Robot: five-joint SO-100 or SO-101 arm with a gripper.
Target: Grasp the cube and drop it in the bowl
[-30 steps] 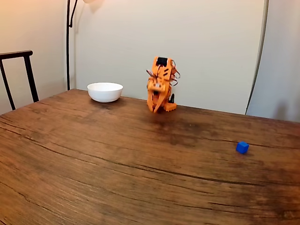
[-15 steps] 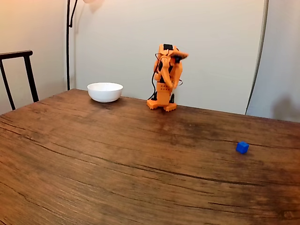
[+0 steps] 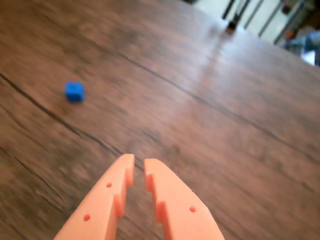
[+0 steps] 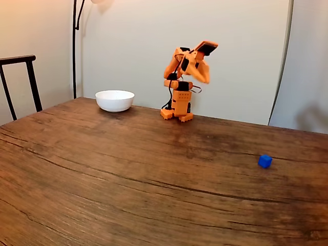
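Your end effector rides high above the tabletop, empty, its fingers nearly together with a thin gap between the tips; that height probably gives you a clear look before reaching; the cube lies loose on the wood, well apart from the tips, ahead and to the left in the wrist view; in the fixed view the cube sits far right, the bowl far left by the arm's base.
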